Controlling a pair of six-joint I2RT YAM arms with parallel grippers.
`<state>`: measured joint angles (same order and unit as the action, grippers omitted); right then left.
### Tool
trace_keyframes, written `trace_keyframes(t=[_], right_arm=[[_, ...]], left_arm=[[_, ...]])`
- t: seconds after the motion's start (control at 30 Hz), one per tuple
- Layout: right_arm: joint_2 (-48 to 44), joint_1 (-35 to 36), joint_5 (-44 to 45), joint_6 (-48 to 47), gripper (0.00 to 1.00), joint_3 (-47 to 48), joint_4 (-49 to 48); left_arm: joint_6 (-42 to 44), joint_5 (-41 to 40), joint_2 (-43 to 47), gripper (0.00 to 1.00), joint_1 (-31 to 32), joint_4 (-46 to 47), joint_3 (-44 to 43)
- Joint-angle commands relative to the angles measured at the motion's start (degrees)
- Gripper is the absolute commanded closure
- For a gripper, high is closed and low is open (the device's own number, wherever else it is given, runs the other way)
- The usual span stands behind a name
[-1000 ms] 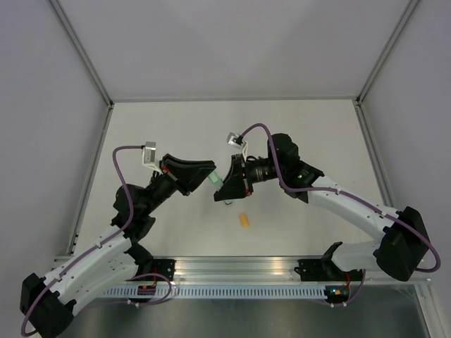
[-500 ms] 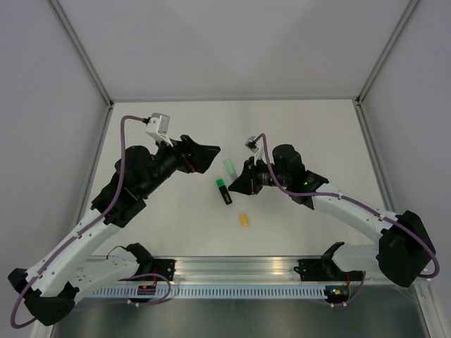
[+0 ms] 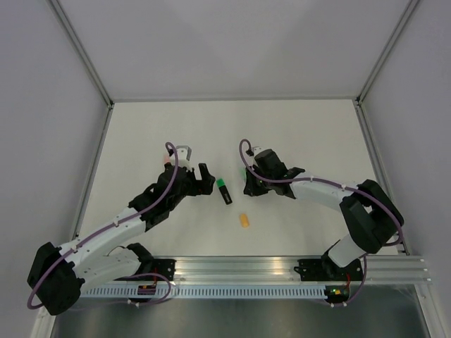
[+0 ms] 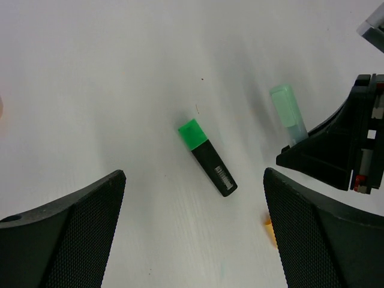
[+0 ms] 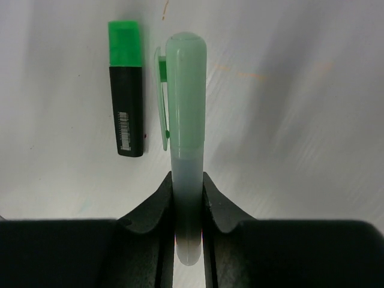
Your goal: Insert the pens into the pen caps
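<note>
Apparently the black pen lies capped before the left gripper's wide, empty jaws; the right gripper pinches a pale green pen; the orange cap lies unmatched

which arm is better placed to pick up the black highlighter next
Left, probably: the left claw is open and empty with the black highlighter lying just ahead of it, while the right claw is shut on the pale green pen.

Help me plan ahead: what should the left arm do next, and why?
Probably lower the open left tool and close on the black highlighter with the bright green end. It lies loose on the white table between that tool's fingers, while the right tool grips the pale green clip pen.
</note>
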<state>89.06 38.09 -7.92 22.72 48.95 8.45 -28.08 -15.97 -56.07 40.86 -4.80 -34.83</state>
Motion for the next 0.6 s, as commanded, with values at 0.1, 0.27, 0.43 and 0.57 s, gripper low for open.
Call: trace_keyframes(t=[0.1, 0.27, 0.43, 0.57], right_arm=[[6.38, -0.03, 4.06, 2.94, 0.82, 6.15, -3.96], [9.2, -0.12, 5.11, 3.73, 0.75, 6.42, -4.32], [10.43, -0.12, 5.37, 3.47, 0.69, 6.6, -4.14], [11.14, -0.12, 5.72, 3.65, 0.66, 6.42, -4.14]], left_arm=[[4.08, -1.78, 1.93, 0.01, -0.17, 7.87, 0.29], [4.17, -1.35, 3.16, 0.01, -0.17, 8.22, 0.81], [4.34, -1.87, 5.18, 0.01, -0.17, 8.4, 1.69], [4.34, -1.79, 5.1, 0.01, -0.17, 8.49, 1.69]])
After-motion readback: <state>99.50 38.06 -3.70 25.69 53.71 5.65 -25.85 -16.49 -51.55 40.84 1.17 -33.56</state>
